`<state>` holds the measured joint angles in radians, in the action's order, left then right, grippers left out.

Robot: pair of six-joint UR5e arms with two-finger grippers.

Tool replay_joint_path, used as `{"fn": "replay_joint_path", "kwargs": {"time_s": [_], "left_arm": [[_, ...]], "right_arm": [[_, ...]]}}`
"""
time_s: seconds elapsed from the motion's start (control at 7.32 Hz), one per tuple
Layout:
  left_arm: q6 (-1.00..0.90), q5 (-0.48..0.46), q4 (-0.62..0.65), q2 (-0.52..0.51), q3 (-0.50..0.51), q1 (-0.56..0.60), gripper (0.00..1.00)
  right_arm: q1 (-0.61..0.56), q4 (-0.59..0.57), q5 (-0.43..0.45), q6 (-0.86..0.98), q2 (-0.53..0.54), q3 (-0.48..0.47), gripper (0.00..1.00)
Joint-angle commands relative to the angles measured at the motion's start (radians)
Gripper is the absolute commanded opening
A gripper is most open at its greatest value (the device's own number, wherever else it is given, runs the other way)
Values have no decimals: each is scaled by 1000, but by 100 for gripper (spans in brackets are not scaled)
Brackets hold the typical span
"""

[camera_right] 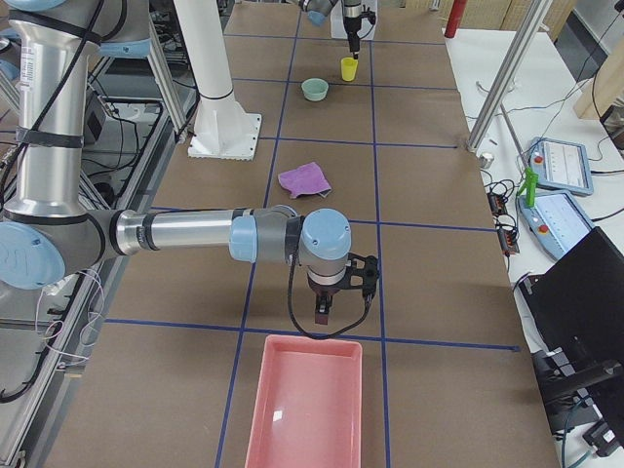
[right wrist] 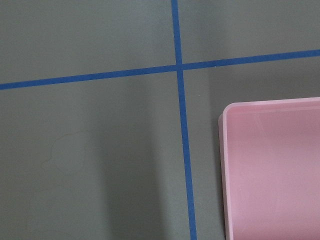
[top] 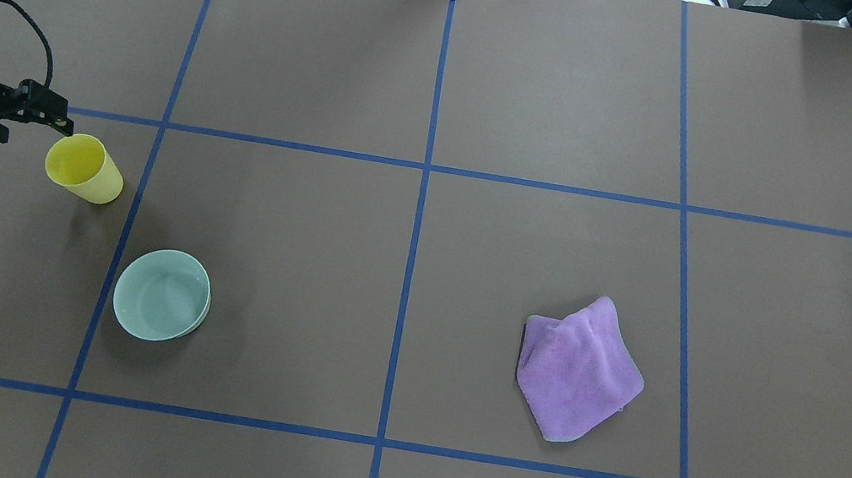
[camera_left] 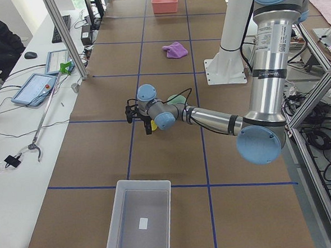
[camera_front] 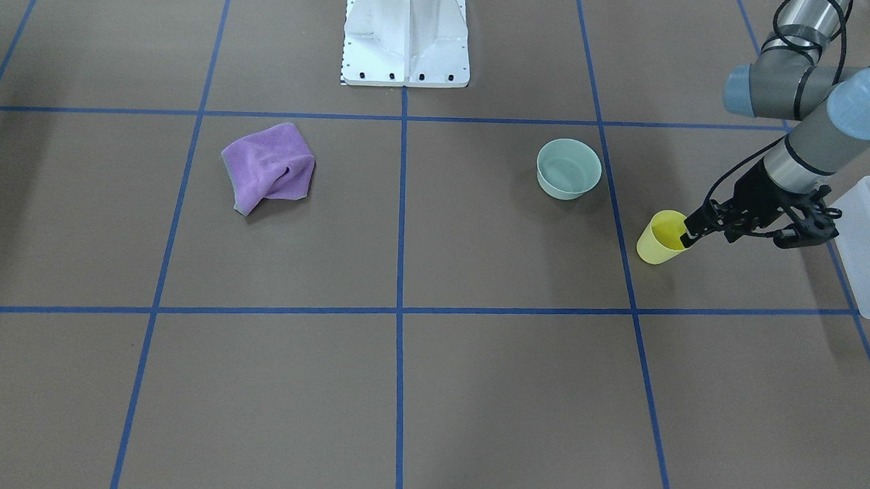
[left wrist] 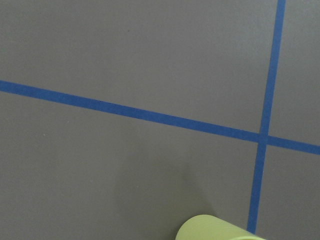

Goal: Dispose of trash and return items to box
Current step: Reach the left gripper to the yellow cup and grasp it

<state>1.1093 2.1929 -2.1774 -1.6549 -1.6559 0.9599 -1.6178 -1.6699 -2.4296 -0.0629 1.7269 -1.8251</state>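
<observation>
The yellow cup stands on the table, its mouth turned toward my left gripper. That gripper is open at the cup's rim, with one finger inside the mouth. In the overhead view the cup is at the far left under the gripper. Its rim shows at the bottom of the left wrist view. The mint-green bowl stands upright nearby on the table. The frosted box stands just beyond the left gripper. My right gripper hovers by a pink bin; I cannot tell whether it is open.
A crumpled purple cloth lies on the robot's right half of the table. A pink bin stands at that end, and its corner shows in the right wrist view. The white robot base stands at mid-table.
</observation>
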Motion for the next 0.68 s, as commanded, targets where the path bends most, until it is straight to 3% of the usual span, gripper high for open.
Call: {"fn": "replay_joint_path", "kwargs": {"time_s": [0.0,0.14,0.27,0.41,0.55], "left_arm": [[1,-1,1,0,4,-33,68],[-2,-1,1,1,7,-41,34],[-2,5,1,1,7,-41,13],[-3,13,1,1,-1,-41,0],[-3,22,5,7,-19,-38,0]], "right_arm": [[1,-2,0,0,3,0,100],[-1,-2,0,0,3,0,100],[-1,-2,0,0,5,0,100],[-1,-2,1,0,5,0,100],[-1,-2,0,0,3,0,100]]}}
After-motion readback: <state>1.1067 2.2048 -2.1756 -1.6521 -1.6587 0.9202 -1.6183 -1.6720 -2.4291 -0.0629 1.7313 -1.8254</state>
